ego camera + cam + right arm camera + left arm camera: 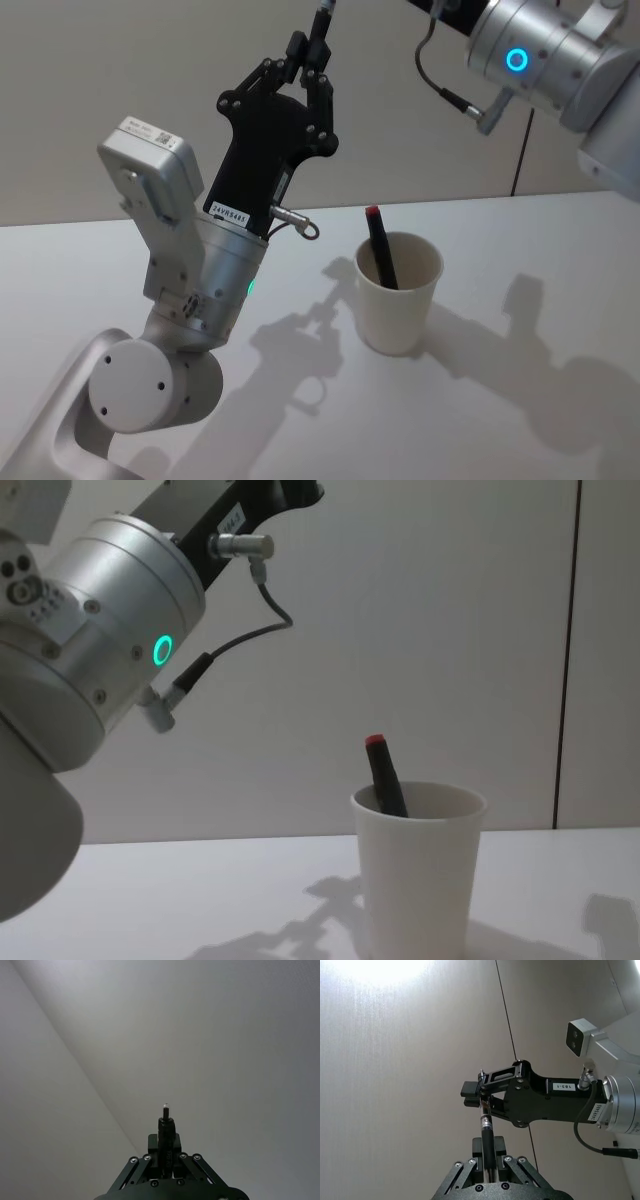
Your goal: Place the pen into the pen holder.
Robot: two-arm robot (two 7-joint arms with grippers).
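Note:
The pen holder is a white paper cup standing on the table, also seen from the side in the chest view. A black pen with a red end leans inside it. High above the table, left of the cup, my left gripper points upward and is shut on a second dark pen. In the left wrist view that pen rises from my left gripper to my right gripper, which clamps its upper end from the side. My right gripper is shut on the pen.
The white table stretches around the cup. My left arm's silver joints stand over the table's front left. My right arm's silver wrist hangs at the upper right. A plain wall lies behind.

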